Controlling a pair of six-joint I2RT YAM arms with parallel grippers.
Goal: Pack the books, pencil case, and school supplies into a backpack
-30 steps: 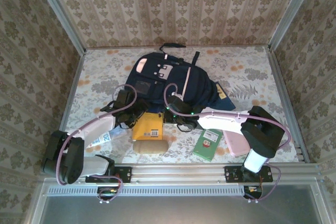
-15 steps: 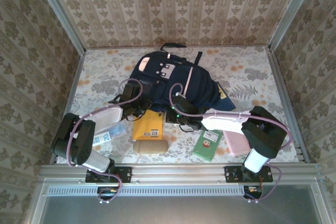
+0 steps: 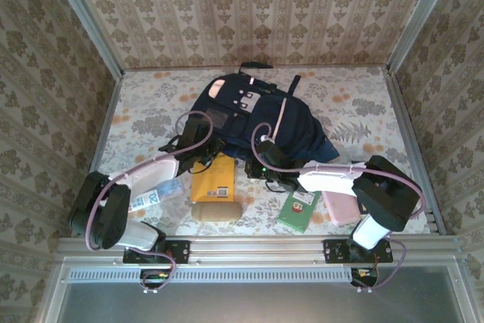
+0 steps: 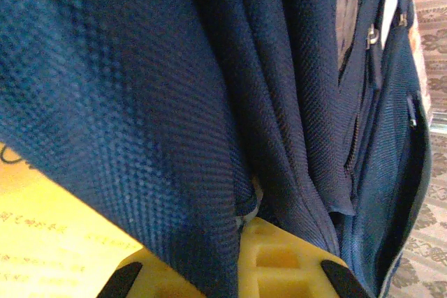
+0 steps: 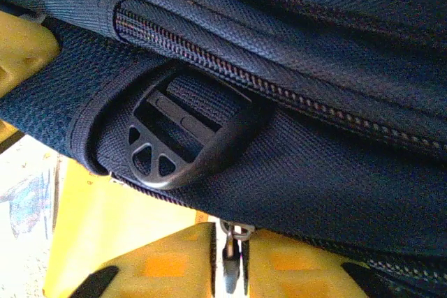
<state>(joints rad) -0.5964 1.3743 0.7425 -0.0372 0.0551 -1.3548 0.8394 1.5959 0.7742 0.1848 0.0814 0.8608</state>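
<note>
The navy backpack (image 3: 249, 111) lies mid-table with its near edge raised. My left gripper (image 3: 203, 149) is shut, a fold of backpack fabric (image 4: 209, 172) pinched between its yellow fingers (image 4: 279, 256). My right gripper (image 3: 262, 166) sits at the bag's near edge beside a black buckle (image 5: 181, 141). Its jaws stand a narrow slit apart, with the zipper pull (image 5: 230, 259) hanging in the gap. The orange-yellow book (image 3: 213, 179) lies just in front of the bag, partly under it. A tan pencil case (image 3: 216, 211) and a small green book (image 3: 299, 208) rest nearer the front.
A blue-and-white packet (image 3: 147, 196) lies at the front left under the left arm. A pink flat case (image 3: 340, 206) lies at the front right beside the right arm. Patterned walls close in the table on three sides, and a metal rail (image 3: 257, 247) runs along the front.
The left gripper moved right to the bag's edge and closed on its fabric. The backpack shifted away and slightly right. The right jaws parted a little around the zipper pull.
</note>
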